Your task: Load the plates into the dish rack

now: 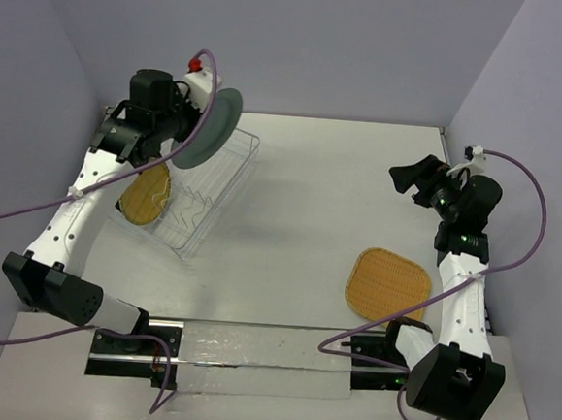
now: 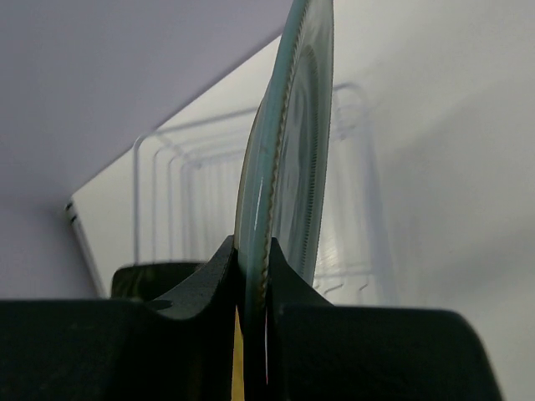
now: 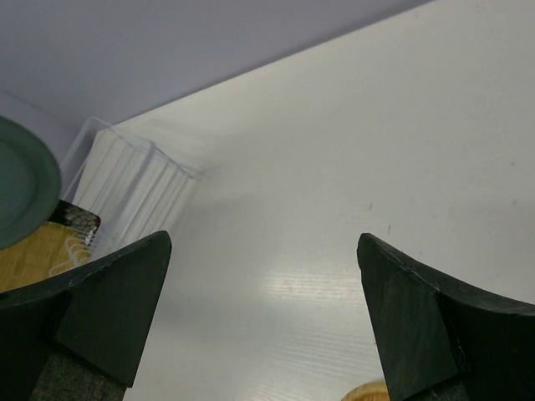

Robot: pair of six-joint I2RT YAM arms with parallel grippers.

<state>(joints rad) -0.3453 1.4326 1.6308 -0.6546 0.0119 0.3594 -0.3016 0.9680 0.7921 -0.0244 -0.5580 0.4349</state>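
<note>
My left gripper [image 1: 188,125] [image 2: 253,251] is shut on the rim of the round teal-grey plate [image 1: 214,127] [image 2: 288,150], held on edge above the far end of the clear wire dish rack [image 1: 216,190] [image 2: 355,159]. The round yellow woven plate [image 1: 148,197] stands in the rack's left part. The rounded-square orange-yellow woven plate [image 1: 387,284] lies flat on the table at the right. My right gripper [image 1: 407,175] [image 3: 263,242] is open and empty above the table, beyond that plate. A dark plate edge [image 3: 77,219] shows in the rack; the black square plate is otherwise hidden.
Purple walls close in the white table [image 1: 341,195] on the left, back and right. A clear strip with a black rail [image 1: 250,354] runs along the near edge between the arm bases. The rack also shows in the right wrist view [image 3: 125,180].
</note>
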